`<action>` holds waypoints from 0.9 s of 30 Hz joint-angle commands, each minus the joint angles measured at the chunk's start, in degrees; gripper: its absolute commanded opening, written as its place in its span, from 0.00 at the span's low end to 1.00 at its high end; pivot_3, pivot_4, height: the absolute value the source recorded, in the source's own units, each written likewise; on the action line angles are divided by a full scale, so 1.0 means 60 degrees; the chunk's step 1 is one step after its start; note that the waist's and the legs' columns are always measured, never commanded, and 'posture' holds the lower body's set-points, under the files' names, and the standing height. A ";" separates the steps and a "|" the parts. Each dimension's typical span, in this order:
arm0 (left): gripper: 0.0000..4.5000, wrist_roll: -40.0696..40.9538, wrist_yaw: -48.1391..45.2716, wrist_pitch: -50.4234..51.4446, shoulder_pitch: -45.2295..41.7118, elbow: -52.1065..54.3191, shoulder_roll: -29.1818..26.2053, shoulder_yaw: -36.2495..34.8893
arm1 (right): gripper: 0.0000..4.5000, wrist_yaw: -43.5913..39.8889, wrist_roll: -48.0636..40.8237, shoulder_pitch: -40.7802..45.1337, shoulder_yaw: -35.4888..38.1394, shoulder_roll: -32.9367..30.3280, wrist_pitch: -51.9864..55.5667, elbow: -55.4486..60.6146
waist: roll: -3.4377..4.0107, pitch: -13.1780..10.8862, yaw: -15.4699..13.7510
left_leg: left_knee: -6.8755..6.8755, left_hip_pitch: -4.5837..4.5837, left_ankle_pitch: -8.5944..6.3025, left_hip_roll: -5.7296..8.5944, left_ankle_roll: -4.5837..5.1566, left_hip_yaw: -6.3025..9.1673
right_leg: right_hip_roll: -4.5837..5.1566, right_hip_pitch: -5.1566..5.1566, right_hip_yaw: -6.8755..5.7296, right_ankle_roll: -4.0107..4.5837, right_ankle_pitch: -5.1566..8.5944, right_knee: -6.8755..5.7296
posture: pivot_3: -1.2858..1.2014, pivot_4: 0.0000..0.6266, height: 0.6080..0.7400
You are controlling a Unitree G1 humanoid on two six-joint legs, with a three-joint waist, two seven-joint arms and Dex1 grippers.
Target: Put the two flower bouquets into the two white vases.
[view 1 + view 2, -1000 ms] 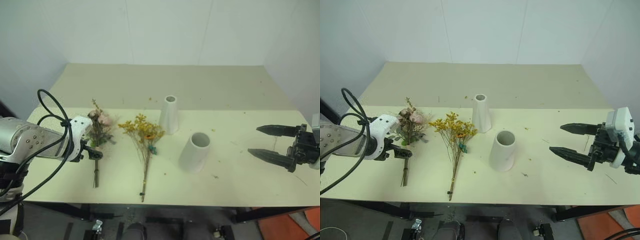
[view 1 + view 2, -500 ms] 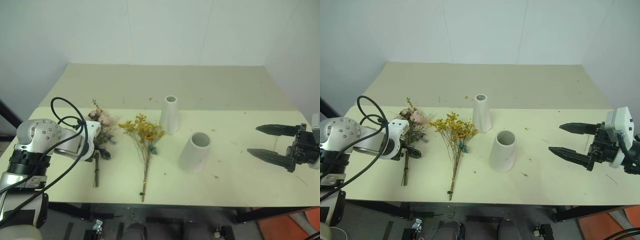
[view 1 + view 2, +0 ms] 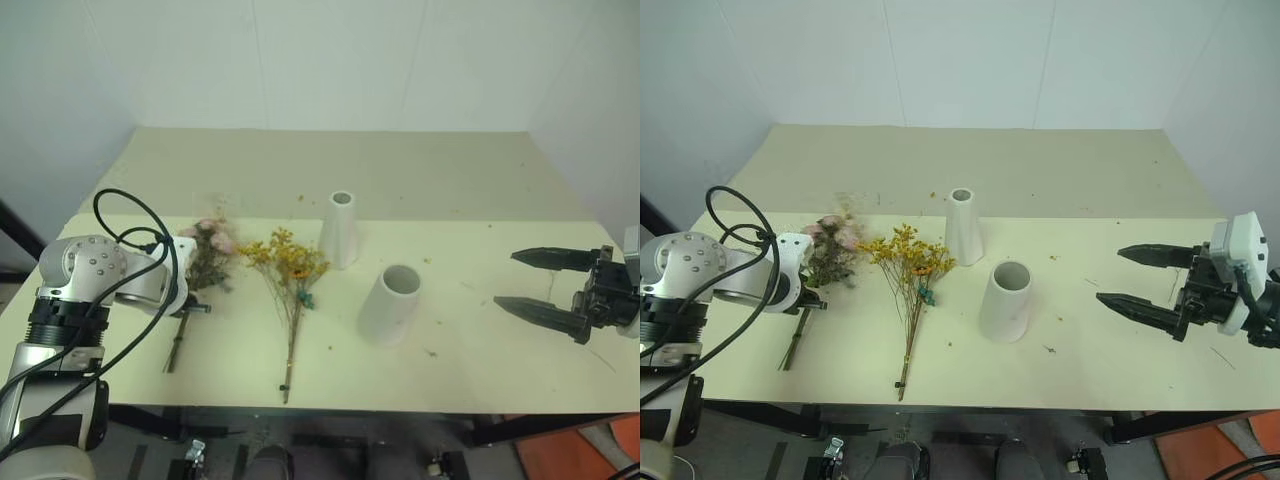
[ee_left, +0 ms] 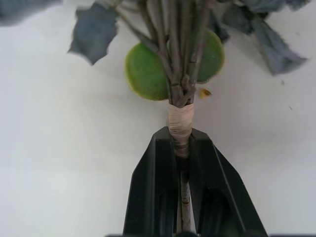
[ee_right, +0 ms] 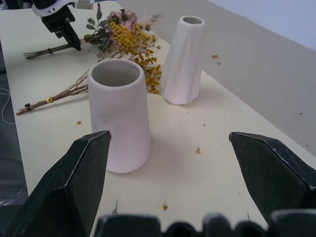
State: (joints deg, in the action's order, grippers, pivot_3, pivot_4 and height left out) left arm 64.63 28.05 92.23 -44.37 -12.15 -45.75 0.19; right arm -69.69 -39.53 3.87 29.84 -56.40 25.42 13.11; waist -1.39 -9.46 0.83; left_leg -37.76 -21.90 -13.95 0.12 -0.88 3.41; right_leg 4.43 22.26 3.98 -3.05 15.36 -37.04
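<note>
Black fingers of the left gripper [image 4: 181,197] are shut on the rose bouquet [image 3: 205,262], with the taped stems pinched between them. The blooms spread out beyond the fingertips. The right gripper [image 3: 542,283] is held wide open, the short vase [image 5: 120,113] just past its fingers. Thin stems could be crushed or slip sideways when lifted.

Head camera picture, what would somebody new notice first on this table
Probably the left gripper, its jaws shut on the taped stems of the pink rose bouquet at the table's left side. Next, the yellow bouquet lying flat beside it, then the tall slim vase and the shorter wide vase standing empty near the middle. At the right, the right gripper hangs with jaws wide open, holding nothing.
</note>
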 commanded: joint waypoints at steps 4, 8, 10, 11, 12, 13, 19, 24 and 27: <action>0.02 -0.1198 0.0543 0.0045 -0.0431 0.0246 -0.0078 -0.1130 | 1.00 0.0634 -0.0071 0.0570 -0.0168 0.0382 -0.0088 0.0152 | -0.0001 0.0000 0.0025 | 0.0000 0.0000 0.0000 -0.0001 0.0000 0.0000 | 0.0000 0.0003 0.0000 0.0001 0.0000 -0.0003 | 0.52 0.24 1.00; 0.02 -0.2340 0.0231 -0.0269 -0.0740 0.0926 -0.0233 -0.1393 | 1.00 0.1189 0.0041 0.0904 -0.0349 0.0601 -0.0095 0.0100 | -0.0002 0.0000 -0.0001 | 0.0000 -0.0003 0.0001 0.0002 -0.0002 0.0000 | 0.0001 0.0004 0.0000 0.0001 -0.0001 -0.0003 | 0.52 0.24 1.00; 0.02 -0.3067 -0.0301 -0.1537 -0.0604 0.1723 -0.0272 -0.1442 | 1.00 0.1533 0.0117 0.1127 -0.0437 0.0739 -0.0098 0.0036 | -0.0002 0.0000 -0.0005 | 0.0000 -0.0010 0.0001 0.0004 -0.0002 0.0001 | 0.0003 0.0006 -0.0001 0.0001 -0.0001 0.0002 | 0.52 0.24 1.00; 0.02 -0.3337 -0.0769 -0.2183 -0.0478 0.2107 -0.0351 -0.1351 | 1.00 0.1656 0.0112 0.1204 -0.0460 0.0772 -0.0043 0.0013 | -0.0003 -0.0001 -0.0007 | 0.0000 -0.0010 0.0001 0.0005 -0.0004 0.0000 | 0.0004 0.0007 -0.0001 0.0001 -0.0001 0.0003 | 0.52 0.24 1.00; 0.02 -0.3591 -0.1280 -0.2889 -0.0369 0.2438 -0.0364 -0.1326 | 1.00 0.1739 0.0118 0.1262 -0.0480 0.0802 -0.0042 0.0000 | -0.0003 -0.0001 -0.0015 | 0.0000 -0.0015 0.0003 0.0003 -0.0007 0.0001 | 0.0004 0.0011 -0.0001 0.0002 -0.0002 0.0004 | 0.52 0.24 1.00; 0.02 -0.3820 -0.1682 -0.3502 -0.0301 0.2637 -0.0274 -0.1393 | 1.00 0.1812 0.0117 0.1300 -0.0489 0.0833 -0.0040 0.0007 | -0.0002 -0.0001 -0.0032 | 0.0001 -0.0019 0.0005 0.0004 -0.0012 0.0000 | 0.0005 0.0013 -0.0002 0.0004 -0.0003 0.0005 | 0.52 0.24 1.00; 0.02 -0.4961 -0.4217 -0.5587 -0.0672 0.2799 -0.0097 -0.0666 | 1.00 0.2383 -0.0267 0.1442 -0.0300 0.1030 0.0201 0.0175 | -0.0002 -0.0001 -0.0025 | 0.0002 -0.0014 0.0005 0.0005 -0.0012 -0.0004 | 0.0006 0.0006 -0.0001 0.0004 -0.0003 0.0007 | 0.52 0.24 1.00; 0.02 -0.5341 -0.5860 -0.6551 -0.1227 0.2268 0.0418 -0.0559 | 1.00 0.2760 -0.0698 0.1535 -0.0067 0.0975 0.0572 0.0230 | -0.0004 -0.0002 -0.0019 | 0.0001 -0.0022 0.0004 0.0004 -0.0009 -0.0003 | 0.0003 0.0009 -0.0002 0.0004 -0.0003 0.0008 | 0.52 0.24 1.00; 0.02 -0.5789 -0.6603 -0.7056 -0.1669 0.1755 0.0757 -0.0278 | 1.00 0.2890 -0.0913 0.1524 0.0109 0.0885 0.0807 0.0311 | -0.0003 -0.0001 -0.0019 | 0.0001 -0.0023 0.0004 0.0004 -0.0008 -0.0003 | 0.0002 0.0009 -0.0002 0.0004 -0.0003 0.0009 | 0.52 0.24 1.00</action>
State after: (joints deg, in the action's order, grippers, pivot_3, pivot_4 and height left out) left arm 31.84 -8.87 53.16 -52.13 -1.13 -41.38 -1.94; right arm -52.96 -43.41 12.37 27.72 -49.99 29.57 13.06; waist -1.41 -9.46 0.71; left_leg -37.75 -22.03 -13.93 0.15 -0.93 3.39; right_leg 4.44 22.31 3.97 -3.03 15.35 -36.99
